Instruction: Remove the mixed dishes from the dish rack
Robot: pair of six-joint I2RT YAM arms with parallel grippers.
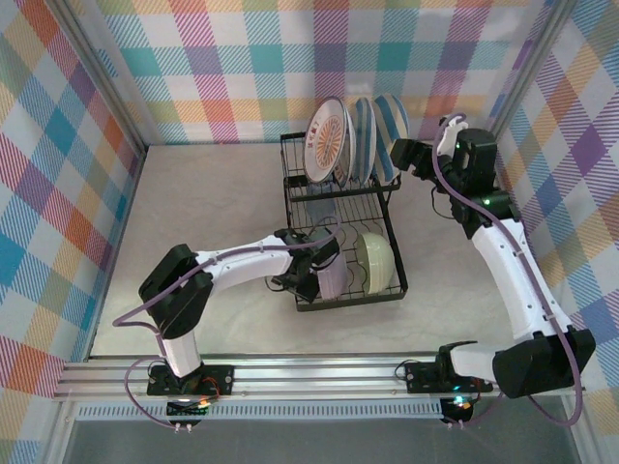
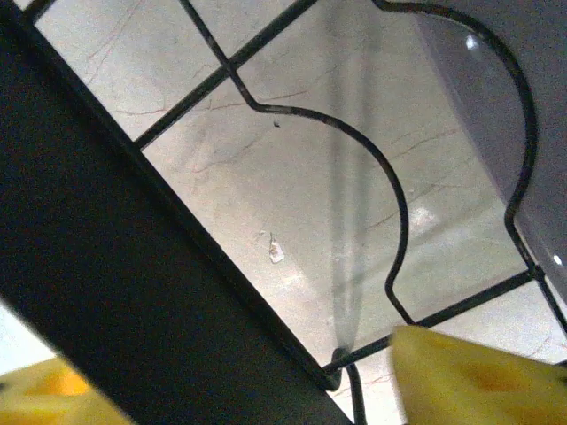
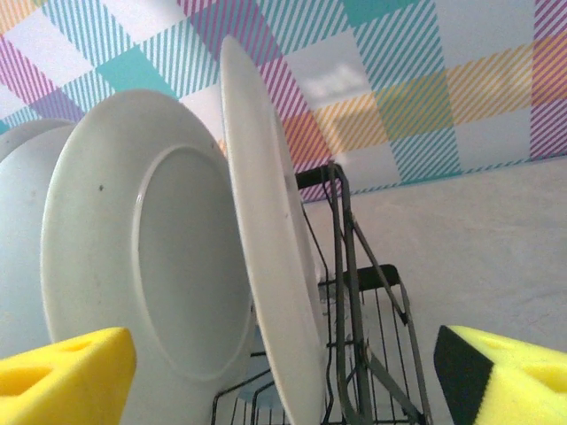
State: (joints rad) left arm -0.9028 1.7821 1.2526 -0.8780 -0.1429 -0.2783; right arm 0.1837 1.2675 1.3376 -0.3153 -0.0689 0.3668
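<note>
Black wire dish rack from above: we judge plate unloading in hand, right gripper beside the blue-and-white striped plate. Left wrist: left gripper parted, probably empty, near the lavender bowl. Right wrist: jaws wide, just short of the plate's rim, untouched; next, close and lift clear.

Black wire rack is loaded: sunburst plate and striped plates stand on edge at the far end, while the green bowl and lavender bowl sit tipped up at the near end.
</note>
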